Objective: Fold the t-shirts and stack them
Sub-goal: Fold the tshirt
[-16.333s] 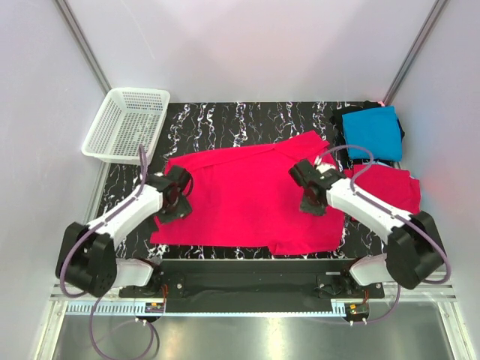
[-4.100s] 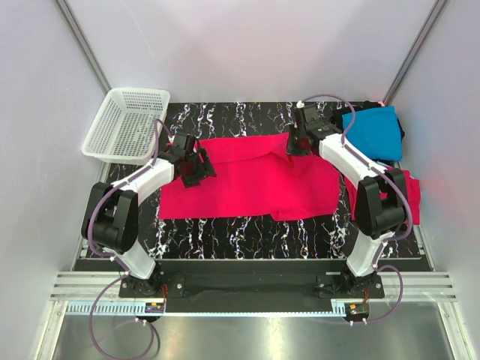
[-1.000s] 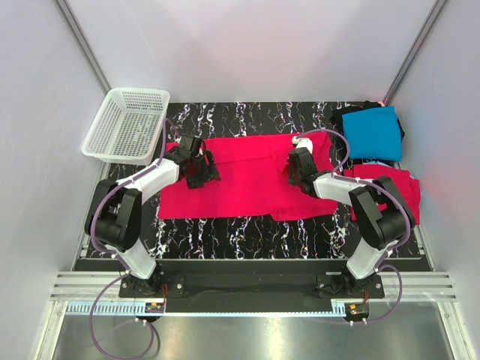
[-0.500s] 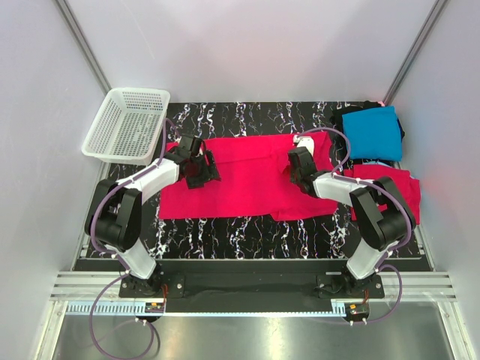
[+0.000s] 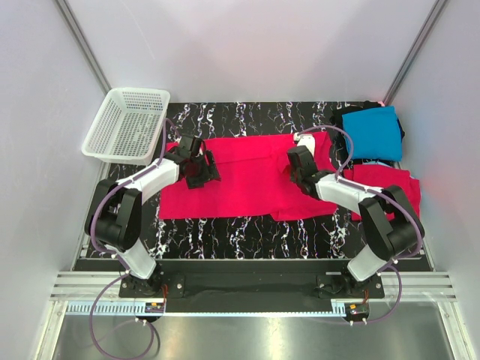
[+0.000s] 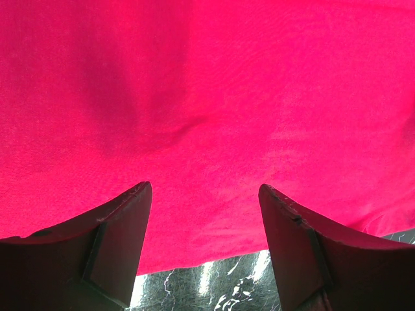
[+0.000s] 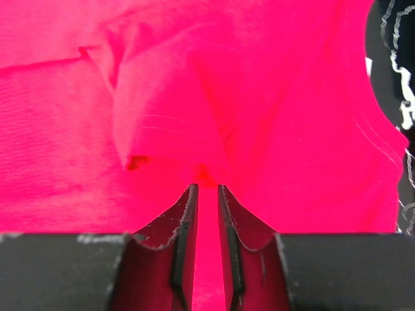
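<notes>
The black marbled table [image 5: 247, 234] carries a folded red t-shirt [image 5: 247, 178] across its middle, long axis running left to right, near edge straight; which end is the collar cannot be told. At the far right corner a turquoise t-shirt [image 5: 373, 132] lies on a black t-shirt [image 5: 338, 118], with a second red t-shirt [image 5: 399, 187] just nearer. A white mesh basket [image 5: 103, 126] sits far left. The left gripper [image 6: 204, 189] stands spread wide over the shirt's left part, holding nothing. The right gripper [image 7: 206, 188], fingers nearly together, is just short of a raised ridge of the shirt's right part, holding nothing yet.
</notes>
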### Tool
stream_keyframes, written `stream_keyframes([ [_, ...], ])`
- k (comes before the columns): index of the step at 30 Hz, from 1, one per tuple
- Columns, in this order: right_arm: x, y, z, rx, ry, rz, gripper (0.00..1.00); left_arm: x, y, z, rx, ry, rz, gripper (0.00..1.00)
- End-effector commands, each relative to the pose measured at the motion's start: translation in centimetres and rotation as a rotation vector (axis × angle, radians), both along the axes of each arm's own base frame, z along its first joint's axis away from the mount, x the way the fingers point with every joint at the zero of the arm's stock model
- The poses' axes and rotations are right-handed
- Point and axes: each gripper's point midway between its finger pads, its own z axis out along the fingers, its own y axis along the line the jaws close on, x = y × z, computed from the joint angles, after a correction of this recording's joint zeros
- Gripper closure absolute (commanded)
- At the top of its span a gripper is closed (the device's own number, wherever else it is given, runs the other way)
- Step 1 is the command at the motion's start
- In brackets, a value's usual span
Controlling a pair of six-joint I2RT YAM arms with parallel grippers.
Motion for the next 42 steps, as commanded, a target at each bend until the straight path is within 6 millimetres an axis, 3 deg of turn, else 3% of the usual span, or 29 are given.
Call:
stream_keyframes([
  [1, 0.5, -0.6, 0.8, -0.024, -0.011, -0.060, 0.75, 1.0, -0.5, 1.3, -0.017, -0.057, -0.012, 0.28],
  [14, 1.1, 0.3, -2.2, -0.041, 0.057, -0.041, 0.79, 1.1, -0.5, 1.4, -0.016, -0.060, -0.015, 0.28],
  [26, 2.7, -0.3, -2.7, -0.090, 0.033, -0.101, 0.82, 1.1, -0.4, 1.9, -0.007, -0.073, -0.027, 0.28],
  [42, 1.4, -1.7, 0.7, -0.065, -0.029, -0.157, 0.83, 1.0, -0.3, 1.4, -0.002, -0.058, -0.022, 0.28],
])
